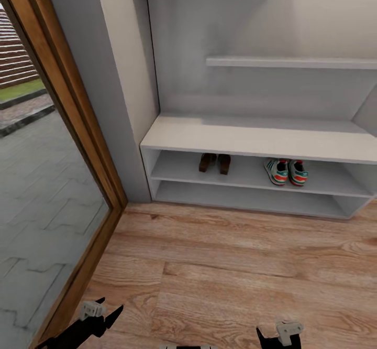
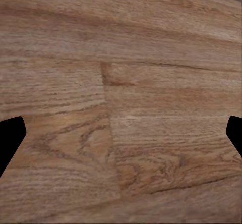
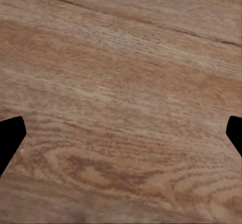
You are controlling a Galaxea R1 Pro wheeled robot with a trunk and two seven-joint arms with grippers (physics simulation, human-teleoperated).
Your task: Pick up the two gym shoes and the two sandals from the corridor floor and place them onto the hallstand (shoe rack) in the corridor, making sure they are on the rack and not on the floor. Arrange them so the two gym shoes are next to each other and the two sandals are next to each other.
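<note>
**Both pairs sit on the rack's upper low shelf**

The hallstand [image 1: 251,138] stands against the wall ahead, its wide bench top bare. On the upper of its two open shelves the two sandals [image 1: 214,163] rest side by side towards the left, and the two gym shoes [image 1: 286,172] sit together further right — heels facing out, well apart from the sandals. The corridor floor [image 1: 235,265] stretches between rack and robot. A wood-framed glass door [image 1: 68,129] lies to the left. The left gripper [image 2: 121,133] and right gripper [image 3: 121,133] hang low over bare planks — fingers spread wide, holding nothing
</note>
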